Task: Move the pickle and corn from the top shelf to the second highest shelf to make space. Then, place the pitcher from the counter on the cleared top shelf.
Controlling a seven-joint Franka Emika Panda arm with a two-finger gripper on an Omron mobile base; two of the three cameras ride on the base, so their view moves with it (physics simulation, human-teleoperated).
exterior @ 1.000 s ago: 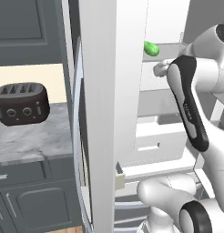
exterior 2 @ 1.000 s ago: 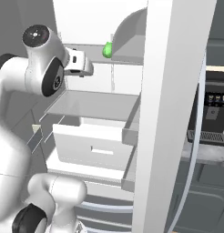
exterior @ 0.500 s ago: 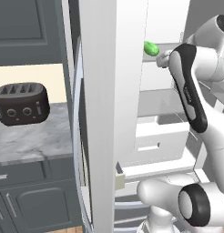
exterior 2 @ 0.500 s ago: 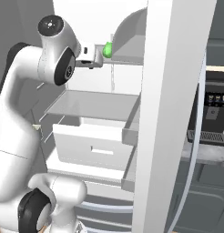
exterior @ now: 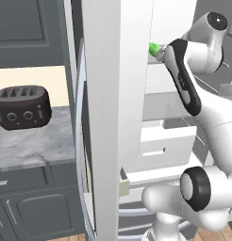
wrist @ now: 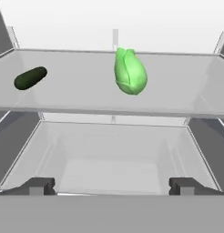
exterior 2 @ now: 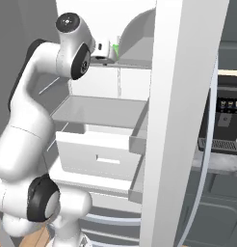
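Our arm has swung up to the top shelf (wrist: 186,98), spread gripper (wrist: 112,185) now below the corn (wrist: 130,73) at upper centre, ready to reach

Bright, even rendered light with no clear source. Shadows are soft and faint under the top shelf (wrist: 77,102). No glare; edges look slightly soft and low-resolution.

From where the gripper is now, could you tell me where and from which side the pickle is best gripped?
Grip the pickle across its narrow middle, coming in level from the shelf's open front. It lies flat on its side, slightly slanted, well apart from the corn, so the open gripper would probably have to shift left in the hand view and span its short width.
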